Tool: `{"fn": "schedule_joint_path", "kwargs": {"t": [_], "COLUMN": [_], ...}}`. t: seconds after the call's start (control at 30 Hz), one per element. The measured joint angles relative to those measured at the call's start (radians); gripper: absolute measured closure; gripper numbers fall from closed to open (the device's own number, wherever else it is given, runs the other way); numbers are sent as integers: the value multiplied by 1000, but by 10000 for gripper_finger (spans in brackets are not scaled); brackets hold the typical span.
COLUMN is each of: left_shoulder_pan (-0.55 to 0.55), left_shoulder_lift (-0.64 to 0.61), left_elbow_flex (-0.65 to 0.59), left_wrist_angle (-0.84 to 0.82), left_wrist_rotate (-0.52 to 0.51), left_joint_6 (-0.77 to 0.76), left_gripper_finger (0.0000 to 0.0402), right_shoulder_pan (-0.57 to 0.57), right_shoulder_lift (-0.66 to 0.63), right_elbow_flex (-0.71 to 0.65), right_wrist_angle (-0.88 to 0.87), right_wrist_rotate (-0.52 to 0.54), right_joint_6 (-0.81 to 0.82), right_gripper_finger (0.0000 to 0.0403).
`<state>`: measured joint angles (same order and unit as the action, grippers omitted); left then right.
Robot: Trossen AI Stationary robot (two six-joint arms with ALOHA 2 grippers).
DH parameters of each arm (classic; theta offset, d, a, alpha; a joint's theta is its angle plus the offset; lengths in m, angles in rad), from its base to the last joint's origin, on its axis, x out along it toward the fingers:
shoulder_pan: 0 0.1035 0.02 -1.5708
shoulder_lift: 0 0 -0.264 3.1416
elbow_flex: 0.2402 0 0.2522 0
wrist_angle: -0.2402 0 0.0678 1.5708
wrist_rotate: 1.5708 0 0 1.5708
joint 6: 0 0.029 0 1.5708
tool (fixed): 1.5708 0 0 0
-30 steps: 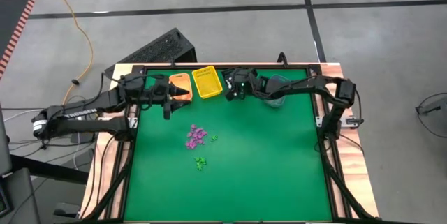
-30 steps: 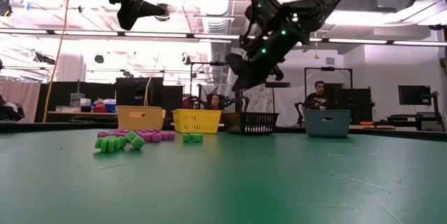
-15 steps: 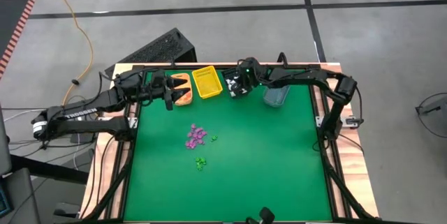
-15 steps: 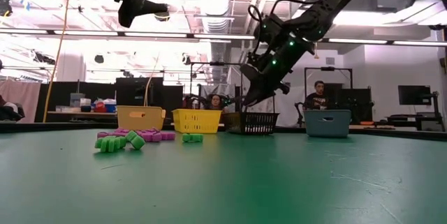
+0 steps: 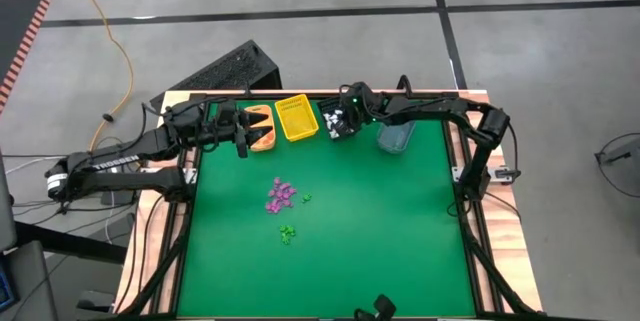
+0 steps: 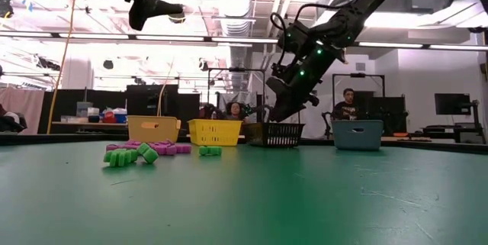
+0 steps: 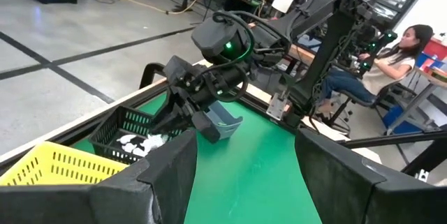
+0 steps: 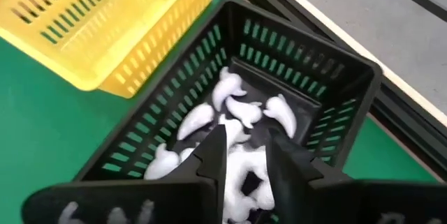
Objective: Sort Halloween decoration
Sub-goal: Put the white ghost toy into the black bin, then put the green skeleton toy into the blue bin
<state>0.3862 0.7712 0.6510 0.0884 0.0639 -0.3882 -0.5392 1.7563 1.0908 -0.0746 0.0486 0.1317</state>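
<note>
Purple trinkets (image 5: 280,193) and a few green ones (image 5: 287,232) lie loose on the green mat, at the left in the low view (image 6: 145,152). White trinkets (image 8: 241,109) lie in the black basket (image 5: 335,119). My right gripper (image 8: 244,151) hangs just above that basket, slanting down, its fingers apart; the white pieces in the basket show through the gap. My left gripper (image 5: 240,146) stands level and open beside the orange bin (image 5: 258,126), with nothing between its fingers (image 7: 140,182).
Several bins stand in a row along the far edge: orange, yellow (image 5: 297,118), black, blue-grey (image 5: 395,136). A dark frame borders the mat (image 5: 400,251). People sit at desks in the room beyond the table (image 6: 347,104).
My right gripper has gone a little toward the table's right and far side and sunk, ending over the black basket. The loose trinkets on the mat have kept their places.
</note>
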Motion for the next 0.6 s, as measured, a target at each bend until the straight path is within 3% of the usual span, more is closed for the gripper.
{"fn": "schedule_joint_path", "kwargs": {"t": [0.27,0.6], "left_shoulder_pan": [0,0], "left_shoulder_lift": [0,0], "left_elbow_flex": [0,0], "left_wrist_angle": [0,0], "left_wrist_rotate": [0,0], "left_joint_6": [1,2], "left_gripper_finger": [170,170], "right_shoulder_pan": [-1,28], "right_shoulder_lift": [0,-122], "right_elbow_flex": [0,0], "right_wrist_angle": [1,72], "right_wrist_rotate": [-42,-297], "right_joint_6": [-1,-73], "right_gripper_finger": [275,263]}}
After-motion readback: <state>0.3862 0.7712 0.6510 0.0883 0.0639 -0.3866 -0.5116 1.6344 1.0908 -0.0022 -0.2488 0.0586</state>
